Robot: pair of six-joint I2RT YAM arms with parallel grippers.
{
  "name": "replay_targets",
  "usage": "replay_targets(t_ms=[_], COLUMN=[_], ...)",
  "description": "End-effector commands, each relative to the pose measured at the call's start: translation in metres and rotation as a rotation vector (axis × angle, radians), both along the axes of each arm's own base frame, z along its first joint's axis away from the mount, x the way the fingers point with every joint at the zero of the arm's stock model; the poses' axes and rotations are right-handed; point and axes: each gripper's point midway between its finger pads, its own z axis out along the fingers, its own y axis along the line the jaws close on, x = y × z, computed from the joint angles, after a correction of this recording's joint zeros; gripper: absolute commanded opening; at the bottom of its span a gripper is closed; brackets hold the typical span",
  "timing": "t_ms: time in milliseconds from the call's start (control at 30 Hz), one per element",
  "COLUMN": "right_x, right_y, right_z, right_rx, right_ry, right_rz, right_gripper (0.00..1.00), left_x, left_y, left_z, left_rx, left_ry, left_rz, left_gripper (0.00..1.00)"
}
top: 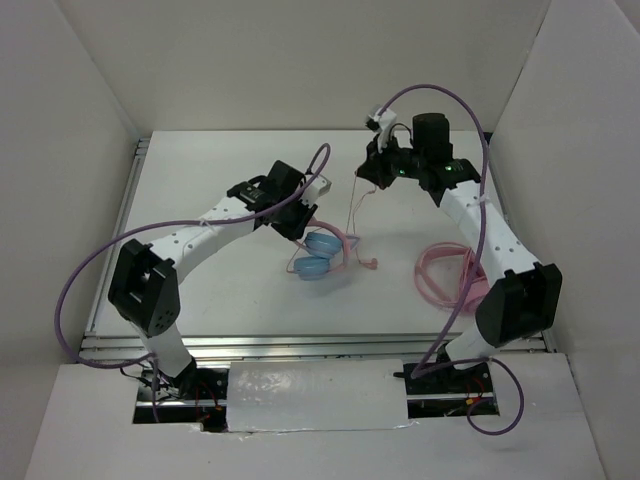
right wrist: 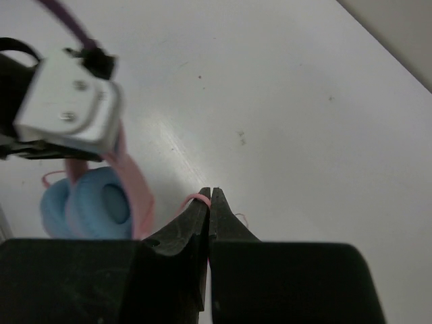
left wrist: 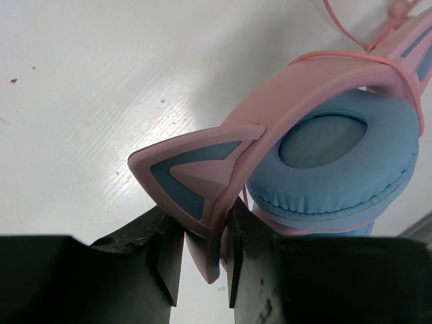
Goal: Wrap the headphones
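**Surface.** Flat white tabletop (top: 200, 170) with a faint sheen. A few dark specks show in the wrist views.

**Room.** Plain white enclosure walls (top: 300, 60) stand at the left, top and right of the overhead frame. A ribbed metal rail (top: 300, 345) runs along the tabletop's lower edge, and another runs up its left edge.

**Open room.** Bare white surface lies between the headphones and the left rail, and along the top edge behind both claws. The right side is tighter, with the right arm close to the wall.

**Item 1.** Over-ear headphones with light blue round earcups and a pink headband (top: 318, 257) (left wrist: 337, 155) (right wrist: 88, 202), placed just below the centre of the overhead frame. The two earcups sit one above the other in the overhead frame. The headband carries a pointed pink ear with a blue inlay. I cannot tell whether the cups rest on the tabletop or hang just above it.

**Item 2.** Thin pink cable (top: 352, 215) (right wrist: 196, 198), running as a fine line from beside the earcups up to the right claw. A short pink end lies on the tabletop just right of the cups.

**Item 3.** Loose coil of pink cord (top: 445, 275), right of centre beside the right arm and well apart from Item 1.

**Left claw** (top: 303, 228) (left wrist: 202, 250). Clenched on the headband just beside the pointed ear, with one jaw on each side.

**Right claw** (top: 362, 182) (right wrist: 209, 202). At upper centre of the overhead frame, jaws pressed together and pinching the thin pink cable at their tips.
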Motion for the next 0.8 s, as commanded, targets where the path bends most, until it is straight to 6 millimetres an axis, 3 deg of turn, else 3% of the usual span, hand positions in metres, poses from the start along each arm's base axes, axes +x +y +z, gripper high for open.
replay_targets(t_ms=[0,167,233,367,567,767], right_x=[-0.023,-0.044,-0.048,-0.065,-0.096,-0.118], right_y=[0.012,0.042,0.044,0.050,0.064,0.081], right_z=[0.028,0.033,0.037,0.038,0.019,-0.003], right_rx=[-0.054,-0.026,-0.022,-0.007,-0.013,-0.021], right_ry=[-0.073,-0.024,-0.024,-0.007,0.092,0.190], right_rz=[0.004,0.008,-0.036,-0.081,-0.063,-0.009], right_gripper=[0.00,0.00,0.00,0.00,0.00,0.00], left_x=[0.019,0.050,0.061,0.087,0.106,0.120], left_y=[-0.001,0.010,0.018,0.058,0.102,0.120], left_z=[0.022,0.033,0.035,0.041,0.063,0.099], left_rx=[-0.020,-0.018,-0.021,0.008,-0.003,-0.100], left_ry=[-0.053,-0.100,-0.088,-0.096,-0.153,-0.217], left_rz=[0.099,0.260,0.342,0.542,0.736,0.784], left_gripper=[0.00,0.00,0.00,0.00,0.00,0.00])
